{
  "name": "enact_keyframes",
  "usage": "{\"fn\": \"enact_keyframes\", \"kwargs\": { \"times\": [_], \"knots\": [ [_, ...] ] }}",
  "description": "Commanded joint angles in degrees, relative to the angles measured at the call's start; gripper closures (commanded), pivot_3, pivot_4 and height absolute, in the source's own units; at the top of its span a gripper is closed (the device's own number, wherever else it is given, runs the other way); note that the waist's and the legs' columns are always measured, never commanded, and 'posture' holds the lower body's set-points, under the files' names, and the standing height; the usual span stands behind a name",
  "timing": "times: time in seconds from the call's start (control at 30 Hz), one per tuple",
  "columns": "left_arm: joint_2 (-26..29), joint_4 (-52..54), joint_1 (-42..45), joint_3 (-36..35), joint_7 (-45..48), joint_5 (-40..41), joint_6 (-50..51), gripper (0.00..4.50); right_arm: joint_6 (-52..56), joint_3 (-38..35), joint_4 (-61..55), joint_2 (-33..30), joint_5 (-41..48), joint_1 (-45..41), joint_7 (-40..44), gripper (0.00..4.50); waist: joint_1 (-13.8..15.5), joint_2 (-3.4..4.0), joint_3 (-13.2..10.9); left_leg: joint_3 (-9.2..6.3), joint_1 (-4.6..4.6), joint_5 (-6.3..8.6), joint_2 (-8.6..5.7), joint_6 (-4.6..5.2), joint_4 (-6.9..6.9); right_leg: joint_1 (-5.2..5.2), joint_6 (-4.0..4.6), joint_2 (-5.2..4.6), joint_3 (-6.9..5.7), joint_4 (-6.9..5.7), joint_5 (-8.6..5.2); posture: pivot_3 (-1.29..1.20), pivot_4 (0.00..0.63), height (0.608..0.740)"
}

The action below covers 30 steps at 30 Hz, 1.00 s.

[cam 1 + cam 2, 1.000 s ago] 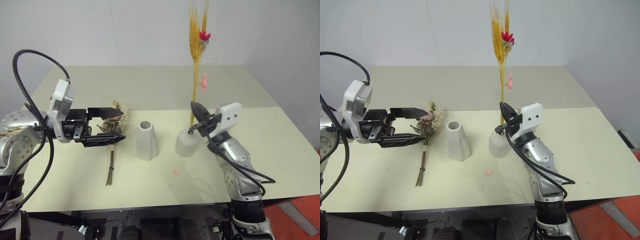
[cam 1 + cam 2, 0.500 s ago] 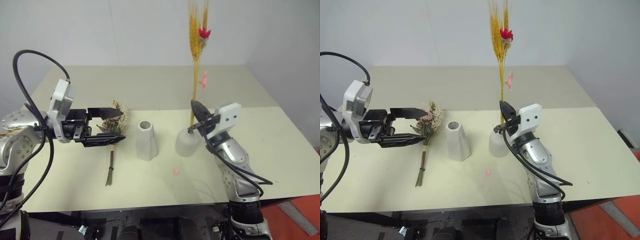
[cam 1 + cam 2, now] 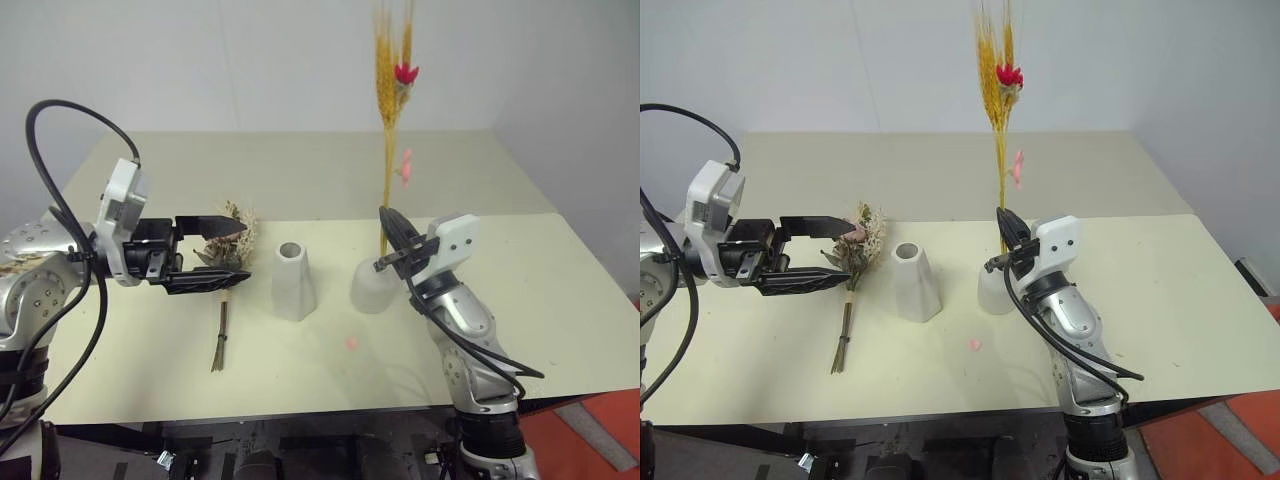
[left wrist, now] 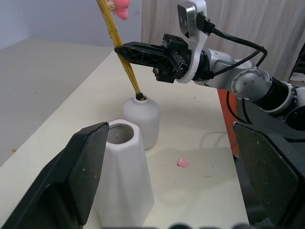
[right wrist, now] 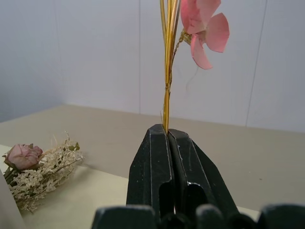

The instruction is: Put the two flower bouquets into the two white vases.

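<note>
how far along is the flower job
About half. The yellow spray stands with its stem in the squat vase, but the right gripper is shut on it. Left: the dried bunch lies on the table, the open left gripper above it; the tall vase is empty.

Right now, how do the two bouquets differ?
Pose: the yellow spray stands upright with its stem end in the squat vase; the dried bunch lies flat on the table.
Grip: the right gripper is shut on the yellow spray; the left gripper is open, its fingers well above the dried bunch.
Look: the spray is thin and tall, the bunch short and bushy.
Both carry pink blooms.
</note>
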<state>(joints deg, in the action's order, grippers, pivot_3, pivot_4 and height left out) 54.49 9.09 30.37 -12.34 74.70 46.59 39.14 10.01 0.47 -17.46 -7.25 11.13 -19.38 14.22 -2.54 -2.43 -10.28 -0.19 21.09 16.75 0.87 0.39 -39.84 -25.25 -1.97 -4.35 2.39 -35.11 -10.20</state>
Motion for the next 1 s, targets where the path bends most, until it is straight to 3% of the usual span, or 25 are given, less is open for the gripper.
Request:
{"fn": "enact_keyframes", "kwargs": {
  "times": [0.03,1.0],
  "knots": [
    [1.2,0.5,0.8,-1.1,0.0,0.3,0.3,0.0,-1.9,0.3,1.0,0.3,-0.8,-0.4,-0.2,4.46,0.0,0.0,0.0,0.0,0.0,0.0,0.0,0.0,0.0,0.0,0.0,0.0,0.0,-0.01,0.0,0.0,0.15,0.74],
    [1.3,0.6,0.3,-1.6,-0.5,0.3,0.8,0.0,-0.5,0.5,-2.2,0.7,0.5,-0.7,0.3,4.46,0.0,0.0,0.0,0.0,0.0,0.0,0.0,0.0,0.0,-0.01,0.0,0.01,0.0,-0.02,0.0,0.0,0.15,0.74]
  ]
}}
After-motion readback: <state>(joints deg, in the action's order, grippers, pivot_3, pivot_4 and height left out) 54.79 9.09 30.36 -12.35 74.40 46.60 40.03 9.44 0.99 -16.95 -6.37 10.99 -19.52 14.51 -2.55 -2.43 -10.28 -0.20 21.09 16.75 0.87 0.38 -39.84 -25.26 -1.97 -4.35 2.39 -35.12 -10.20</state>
